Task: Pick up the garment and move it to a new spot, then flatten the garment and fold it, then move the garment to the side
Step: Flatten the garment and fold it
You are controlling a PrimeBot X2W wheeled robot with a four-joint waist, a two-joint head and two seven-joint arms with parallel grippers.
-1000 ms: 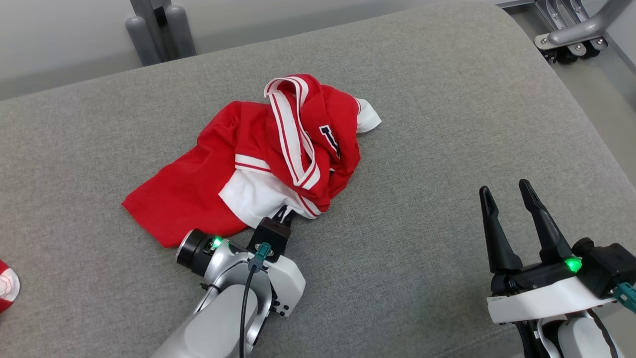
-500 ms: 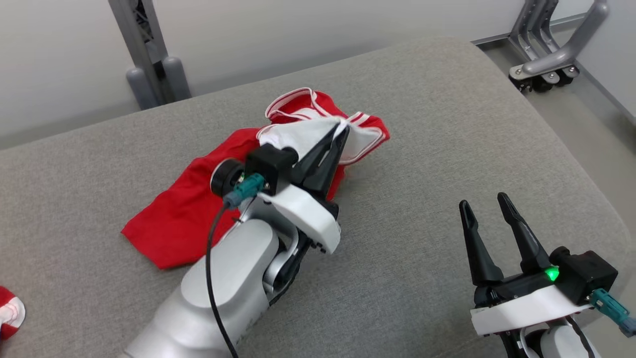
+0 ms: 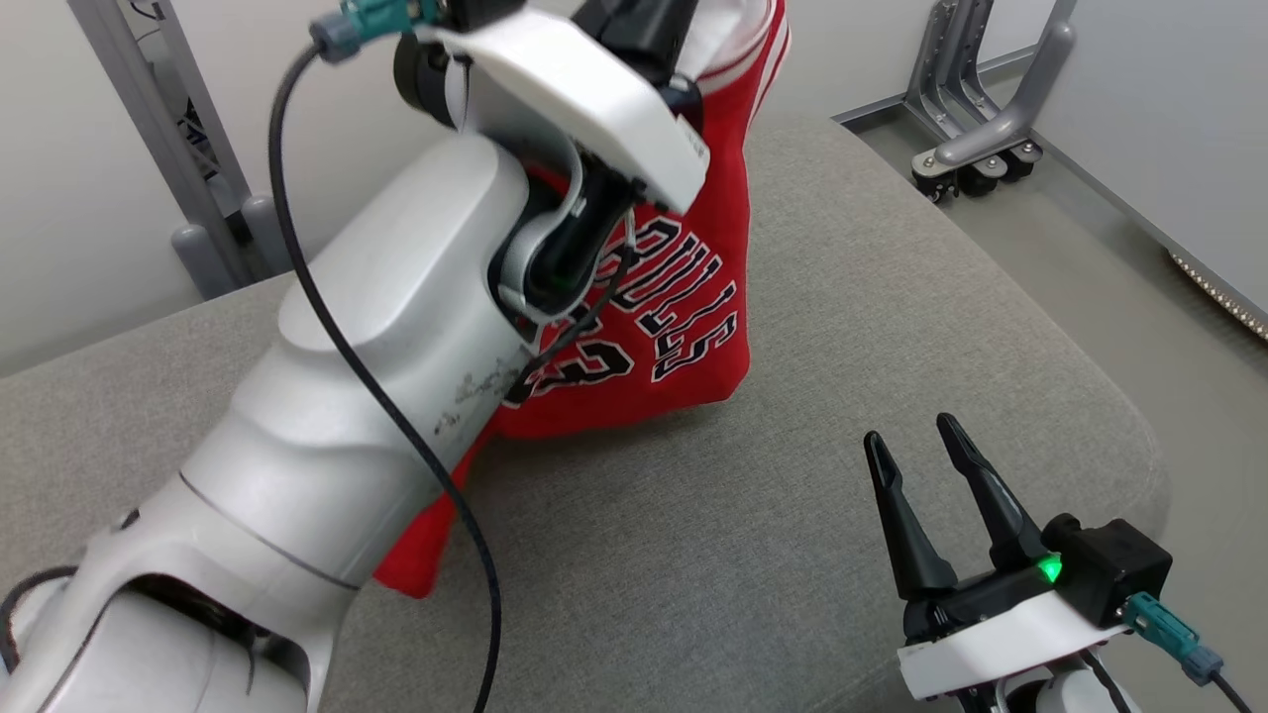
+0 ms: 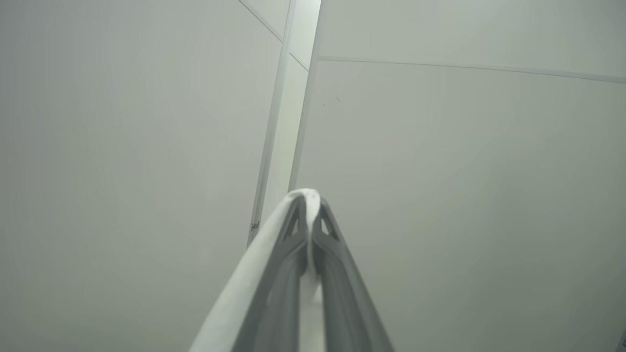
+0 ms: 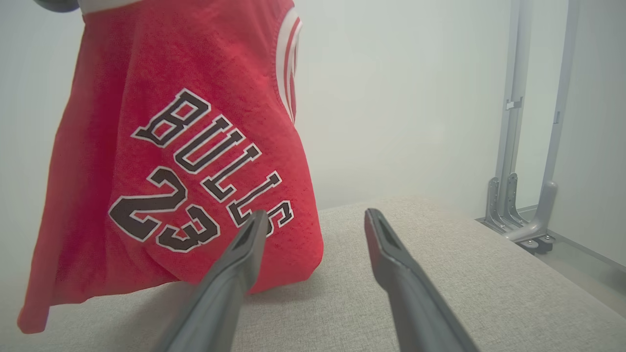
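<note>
Red garment [image 3: 693, 327], black-white lettering, white-striped trim; grey cushion [image 3: 693, 555].

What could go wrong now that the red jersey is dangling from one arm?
The left fingers pinch only a thin white edge of the jersey near their tips, so it might slip free. Its bottom rests on the grey cushion, so moving sideways could drag and bunch it. The right fingers are open, apart from it, no backup.
</note>
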